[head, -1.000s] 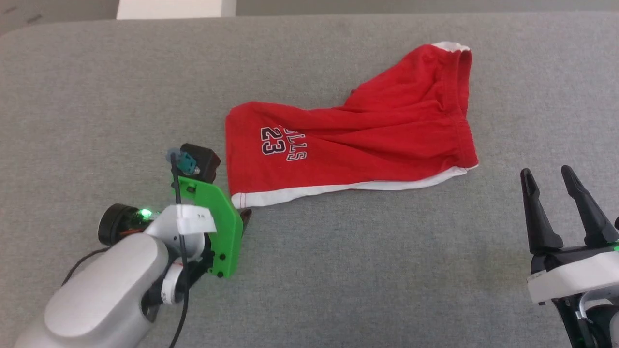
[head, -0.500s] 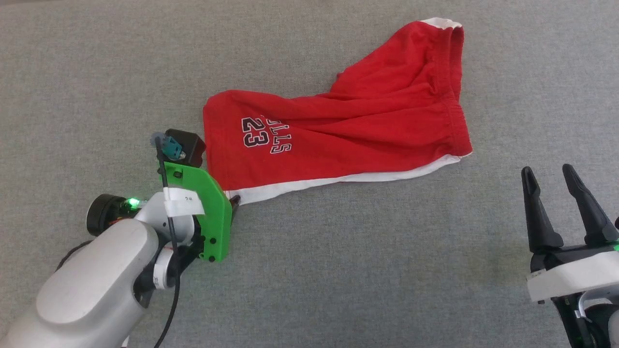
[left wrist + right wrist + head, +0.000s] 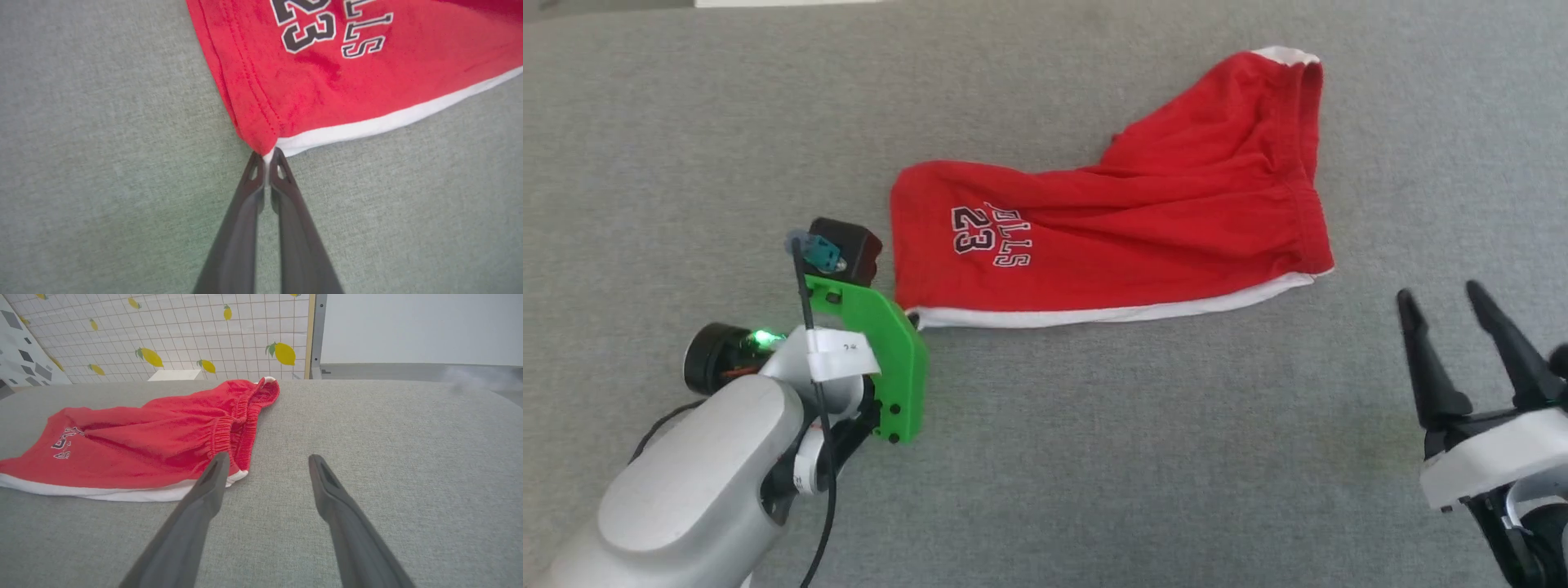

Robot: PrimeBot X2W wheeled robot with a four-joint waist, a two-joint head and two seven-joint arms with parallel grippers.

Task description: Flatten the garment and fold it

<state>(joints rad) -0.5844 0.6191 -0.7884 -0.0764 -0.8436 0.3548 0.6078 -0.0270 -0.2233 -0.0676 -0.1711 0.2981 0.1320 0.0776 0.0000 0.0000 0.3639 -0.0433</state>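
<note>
The garment (image 3: 1127,220) is a pair of red shorts with a white stripe along the near edge, lying rumpled on the grey surface, its "23" print toward the left and the gathered waistband (image 3: 241,424) at the right. My left gripper (image 3: 266,157) is shut on the near-left hem corner of the garment (image 3: 347,81), where red hem and white stripe meet. In the head view the green wrist bracket hides those fingertips. My right gripper (image 3: 1441,306) stands open at the lower right, apart from the cloth, with nothing between its fingers (image 3: 212,477).
The grey fabric-covered table (image 3: 1094,457) spreads wide around the shorts. Its far edge (image 3: 367,381) shows in the right wrist view, with a lemon-patterned tiled wall (image 3: 184,330) and a pale wall behind it.
My left gripper has shut on the hem corner of the shorts. The near white edge now lies straighter. The head camera has shifted slightly; the right gripper stays open in place.
</note>
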